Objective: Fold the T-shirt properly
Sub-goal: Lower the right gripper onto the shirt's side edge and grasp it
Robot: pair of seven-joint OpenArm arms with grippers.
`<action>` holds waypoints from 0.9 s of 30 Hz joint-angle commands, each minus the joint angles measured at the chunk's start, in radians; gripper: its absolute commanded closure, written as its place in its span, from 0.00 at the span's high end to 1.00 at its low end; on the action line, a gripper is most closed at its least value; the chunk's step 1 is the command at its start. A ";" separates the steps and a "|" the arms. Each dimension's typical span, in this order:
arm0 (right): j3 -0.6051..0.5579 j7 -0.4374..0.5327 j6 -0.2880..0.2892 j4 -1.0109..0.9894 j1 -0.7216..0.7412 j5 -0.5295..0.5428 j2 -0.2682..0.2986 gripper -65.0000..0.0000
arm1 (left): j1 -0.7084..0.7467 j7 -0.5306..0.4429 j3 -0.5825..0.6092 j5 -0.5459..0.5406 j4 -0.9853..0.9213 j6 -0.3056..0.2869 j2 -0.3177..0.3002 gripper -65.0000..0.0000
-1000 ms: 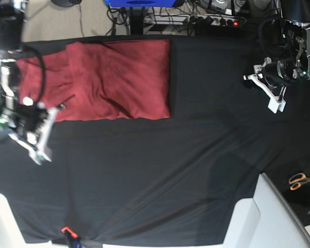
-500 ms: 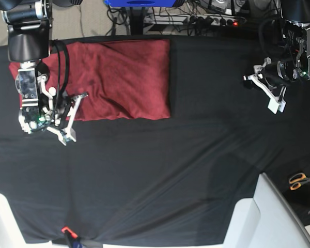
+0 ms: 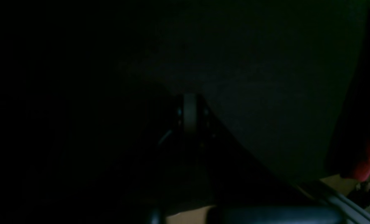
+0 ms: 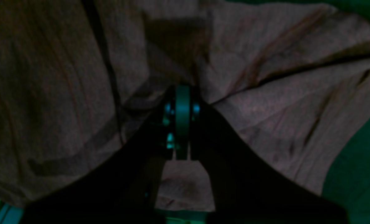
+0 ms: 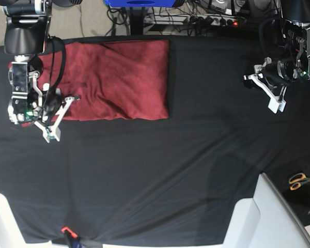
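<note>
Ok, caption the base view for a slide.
Folded T-shirt on the black cloth; right gripper shut at its edge, left gripper shut, well clear.

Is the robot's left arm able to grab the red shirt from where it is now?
Probably not without a long reach. The left end effector sits shut far across the black cloth from the T-shirt. Nothing blocks the way; the right end effector is much nearer.
</note>
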 commanded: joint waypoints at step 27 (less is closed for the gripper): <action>-0.080 -0.055 -0.002 0.223 -0.018 -0.023 -0.015 0.01 | -0.009 -0.008 -0.005 -0.011 0.012 -0.008 -0.018 0.00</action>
